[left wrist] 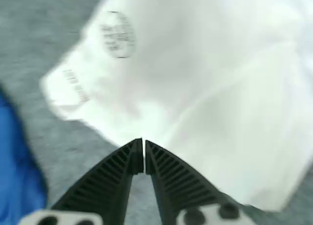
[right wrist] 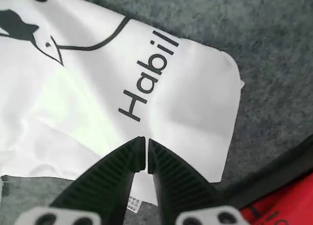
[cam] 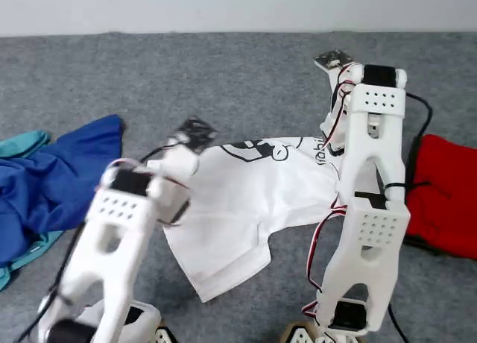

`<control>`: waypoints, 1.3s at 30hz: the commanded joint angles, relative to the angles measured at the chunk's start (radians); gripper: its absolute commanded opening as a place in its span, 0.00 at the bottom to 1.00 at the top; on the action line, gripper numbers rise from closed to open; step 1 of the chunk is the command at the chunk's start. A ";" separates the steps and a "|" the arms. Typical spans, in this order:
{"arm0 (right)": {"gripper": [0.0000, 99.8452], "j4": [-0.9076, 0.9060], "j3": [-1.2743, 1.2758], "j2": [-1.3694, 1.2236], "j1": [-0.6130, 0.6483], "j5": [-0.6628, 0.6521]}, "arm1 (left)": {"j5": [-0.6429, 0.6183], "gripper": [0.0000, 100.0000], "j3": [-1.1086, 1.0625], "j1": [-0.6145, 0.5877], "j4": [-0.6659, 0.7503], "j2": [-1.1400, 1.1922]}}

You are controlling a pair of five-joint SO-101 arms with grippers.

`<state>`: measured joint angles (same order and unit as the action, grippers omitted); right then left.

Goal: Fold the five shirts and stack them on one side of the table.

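Observation:
A white shirt (cam: 253,201) with a black print lies crumpled in the middle of the grey table. My left gripper (cam: 195,130) hangs at its far left corner. In the left wrist view, that gripper (left wrist: 143,143) is shut, tips over the white shirt's (left wrist: 205,88) edge, with no cloth visibly pinched. My right gripper (cam: 334,60) is low over the shirt's far right end. In the right wrist view it (right wrist: 145,139) is shut above the lettered part of the white shirt (right wrist: 88,88).
A blue shirt (cam: 59,171) lies heaped at the left on a teal shirt (cam: 22,143). A red shirt (cam: 447,186) lies at the right edge beside the right arm's black cable. Bare grey table (cam: 223,74) stretches along the far side.

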<state>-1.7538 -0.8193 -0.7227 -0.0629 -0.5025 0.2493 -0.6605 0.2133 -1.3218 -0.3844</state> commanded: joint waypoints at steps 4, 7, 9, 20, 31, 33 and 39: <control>0.01 -0.041 -0.002 0.041 0.018 0.008 | -0.014 0.02 0.219 0.129 -0.163 0.269; 0.01 -0.041 -0.003 0.005 0.016 0.006 | -0.009 0.02 0.232 0.150 -0.164 0.350; 0.01 -0.041 -0.003 -0.013 0.004 0.006 | -0.009 0.02 0.232 0.175 -0.164 0.394; 0.01 -0.045 0.025 0.131 -0.008 0.005 | -0.012 0.02 0.232 -0.034 -0.166 0.230; 0.02 -0.036 0.729 0.587 0.278 -0.186 | 0.126 0.07 0.232 -0.740 -0.046 0.146; 0.04 -0.015 0.818 0.657 0.375 -0.206 | 0.140 0.07 0.234 -0.799 -0.021 0.175; 0.23 0.062 1.028 0.773 0.641 -0.235 | 0.141 0.07 0.252 -0.882 0.005 0.354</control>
<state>-1.7200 0.1580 -0.0245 0.4695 -0.7234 0.3767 -0.4595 -0.6368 -1.3418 -0.0790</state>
